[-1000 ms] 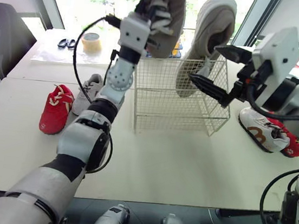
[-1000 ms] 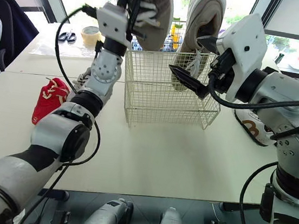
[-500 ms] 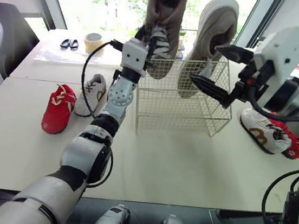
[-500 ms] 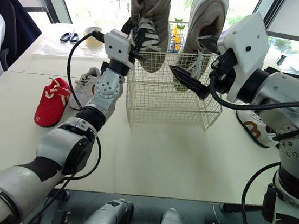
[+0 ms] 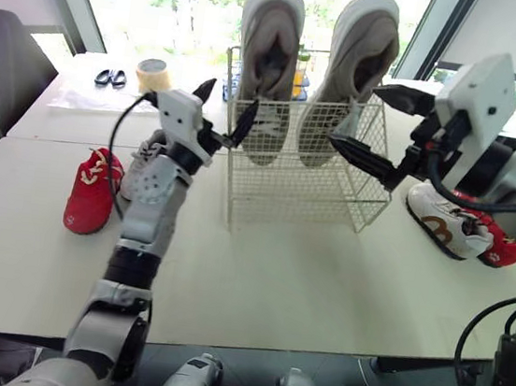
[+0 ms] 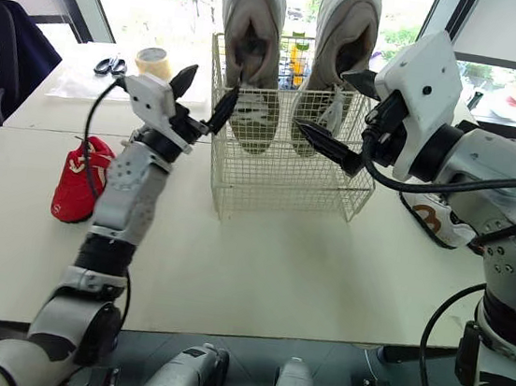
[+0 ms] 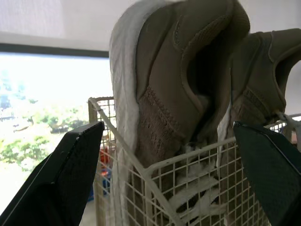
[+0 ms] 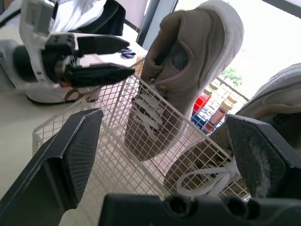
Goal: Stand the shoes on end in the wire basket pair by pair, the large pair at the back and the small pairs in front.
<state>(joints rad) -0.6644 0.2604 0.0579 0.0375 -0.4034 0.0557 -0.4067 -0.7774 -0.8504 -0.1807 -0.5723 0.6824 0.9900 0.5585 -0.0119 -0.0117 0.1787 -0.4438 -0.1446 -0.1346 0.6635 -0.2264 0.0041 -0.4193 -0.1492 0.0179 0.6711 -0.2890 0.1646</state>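
"Tan shoes, the big pair, stand in the wire basket," says the first child. "The left tan shoe and the right tan shoe are side by side, toes down and heels up. Their laces face the robot."

"Why are they up on end?"

"So they take little room. They look to be toward the back, and that keeps the front free for the small pairs."

"And the end effectors?"

"The left end effector is wide open and holds nothing. It hangs just beside the left tan shoe, at the basket's left rim. The right end effector is open and empty too, close by the right tan shoe."

"What is left to do?"

"The small ones lie on the worktop. A red shoe and a grey shoe lie to the left of the basket. A white shoe lies to the right, with a second red shoe tucked behind it. Each arm has shoes on its own side, so it need not reach across."

"What could go wrong?"

"The tall shoes seem to lean on thin wire. A bump to the basket could tip them."
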